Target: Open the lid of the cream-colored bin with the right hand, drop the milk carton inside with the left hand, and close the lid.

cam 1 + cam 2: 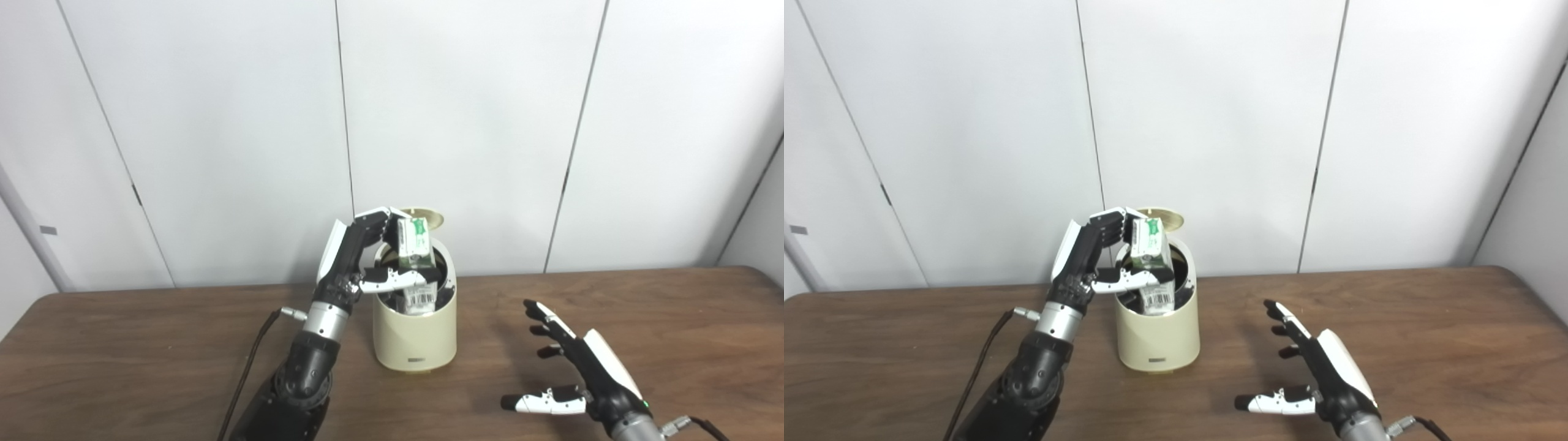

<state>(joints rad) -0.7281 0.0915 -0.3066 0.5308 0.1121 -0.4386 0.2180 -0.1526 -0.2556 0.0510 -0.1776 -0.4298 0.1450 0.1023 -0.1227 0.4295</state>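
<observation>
The cream-colored bin (416, 334) stands on the wooden table (153, 343) near its middle, with its round lid (429, 217) tipped up and open at the back. My left hand (361, 260) is shut on the green-and-white milk carton (416, 254). It holds the carton upright, with the carton's lower end inside the bin's mouth. My right hand (576, 373) hovers over the table to the right of the bin, open, fingers spread, touching nothing.
White wall panels (465, 122) rise right behind the table's far edge. A dark cable (245, 373) runs along my left forearm. Bare wood lies to the left and the right of the bin.
</observation>
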